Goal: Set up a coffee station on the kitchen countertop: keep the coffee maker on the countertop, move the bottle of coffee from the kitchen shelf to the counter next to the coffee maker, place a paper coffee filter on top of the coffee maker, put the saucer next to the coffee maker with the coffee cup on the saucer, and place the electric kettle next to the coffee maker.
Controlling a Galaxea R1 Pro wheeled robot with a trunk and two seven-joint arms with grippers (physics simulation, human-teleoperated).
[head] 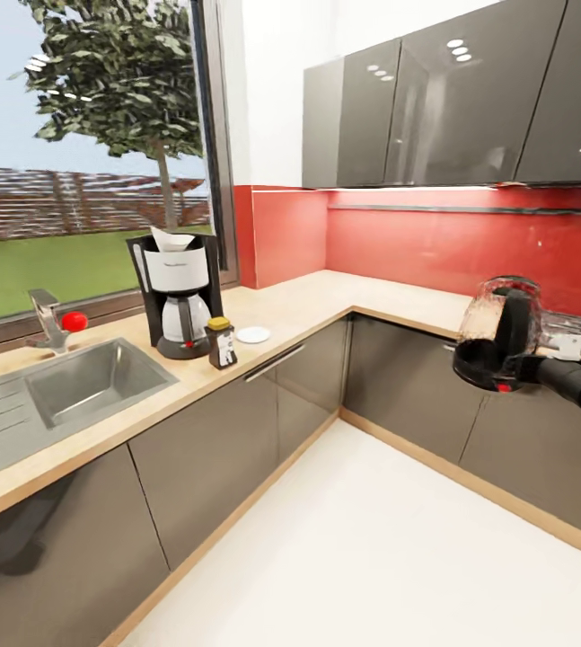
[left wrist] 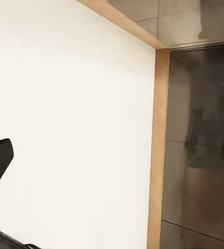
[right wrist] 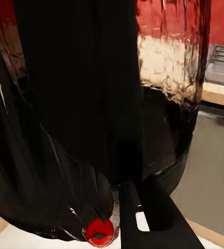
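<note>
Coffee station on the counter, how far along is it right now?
Looks done: the coffee maker stands on the countertop with the paper filter on top, the coffee bottle and the saucer beside it. In hand: the right end effector carries the electric kettle above the floor. Left: set the kettle down, then put a cup on the bare saucer.

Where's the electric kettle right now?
In the head view the electric kettle is at the right, held off the kitchen countertop by the right gripper on its handle side, far from the coffee maker.
</note>
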